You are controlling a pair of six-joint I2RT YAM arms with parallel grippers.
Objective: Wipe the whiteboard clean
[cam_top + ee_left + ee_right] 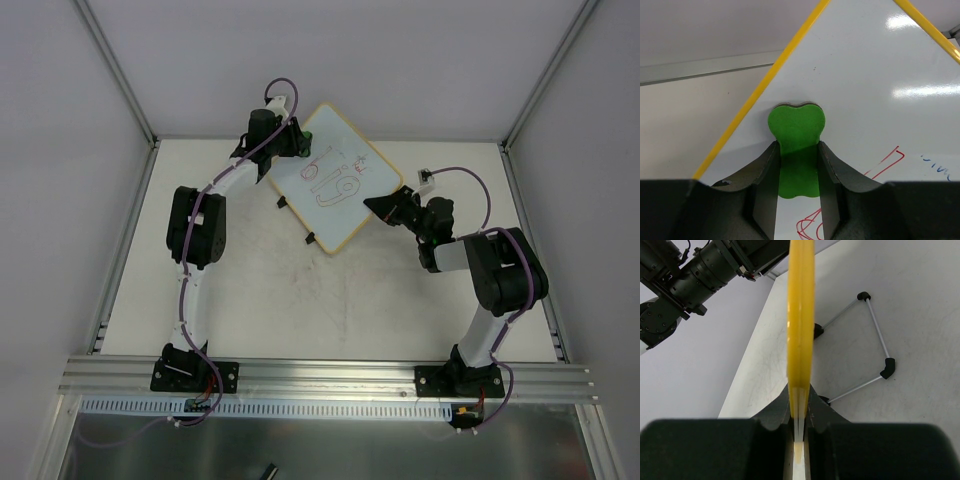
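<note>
The whiteboard is a square white board with a thin yellow frame, held tilted above the table, with red and blue marker drawings on it. My right gripper is shut on its right edge; the right wrist view shows the yellow frame edge-on between the fingers. My left gripper is shut on a green eraser and holds it against the board's upper left part. Red scribbles lie just below the eraser.
The board's wire stand with black feet stands on the table under the board. Two of the stand's black feet show past the board's lower left edge. The enclosure's back wall is close behind the board.
</note>
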